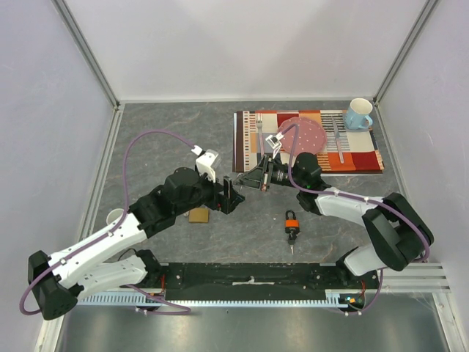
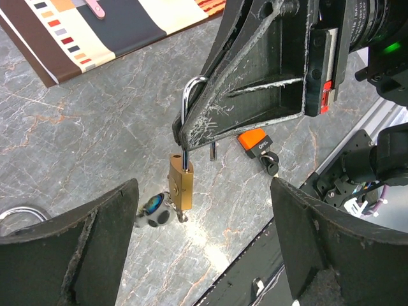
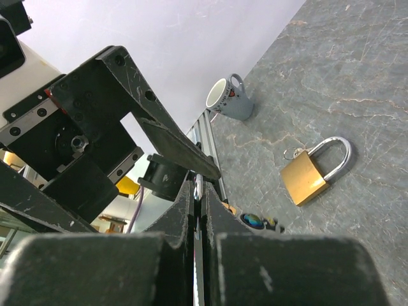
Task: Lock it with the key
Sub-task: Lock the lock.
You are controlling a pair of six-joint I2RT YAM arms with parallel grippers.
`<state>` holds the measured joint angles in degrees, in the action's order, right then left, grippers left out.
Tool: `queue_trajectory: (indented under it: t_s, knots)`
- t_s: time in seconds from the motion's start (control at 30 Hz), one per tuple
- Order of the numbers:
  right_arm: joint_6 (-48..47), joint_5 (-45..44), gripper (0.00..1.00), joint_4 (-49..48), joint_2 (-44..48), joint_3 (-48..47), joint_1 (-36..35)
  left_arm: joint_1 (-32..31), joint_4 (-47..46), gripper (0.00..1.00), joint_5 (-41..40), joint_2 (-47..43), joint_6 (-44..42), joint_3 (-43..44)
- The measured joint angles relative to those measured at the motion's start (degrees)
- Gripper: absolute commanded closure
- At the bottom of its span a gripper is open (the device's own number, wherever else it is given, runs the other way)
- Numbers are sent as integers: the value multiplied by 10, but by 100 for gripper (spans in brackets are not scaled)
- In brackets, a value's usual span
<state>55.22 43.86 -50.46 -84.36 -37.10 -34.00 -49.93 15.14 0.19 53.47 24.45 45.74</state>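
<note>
While right gripper pinches hanging padlock, orange padlock lettering blurs.

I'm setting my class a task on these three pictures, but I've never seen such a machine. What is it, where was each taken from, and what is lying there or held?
Two robot arms are bolted to a grey marbled table. One picture looks down from above and behind them; the other two come from cameras on each wrist. The right gripper is shut on the silver shackle of a hanging brass padlock. The left gripper is open and empty. On the table lie a second brass padlock, an orange padlock and a striped placemat.
</note>
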Motion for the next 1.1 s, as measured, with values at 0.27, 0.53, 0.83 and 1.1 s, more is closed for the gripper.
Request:
queue_trajectory:
  t_s: [0.27,0.53,0.83,1.1]
  knots:
    - [-2,-8,100,5,11,0,0,1,-33,40,15,11,2,-24]
    - [-1,-9,100,4,12,0,0,7,-67,60,30,23,2,-52]
    - [4,-13,100,2,12,1,0,16,-95,98,35,21,5,-68]
    - [8,-16,77,-5,12,2,0,24,-114,98,48,8,6,-83]
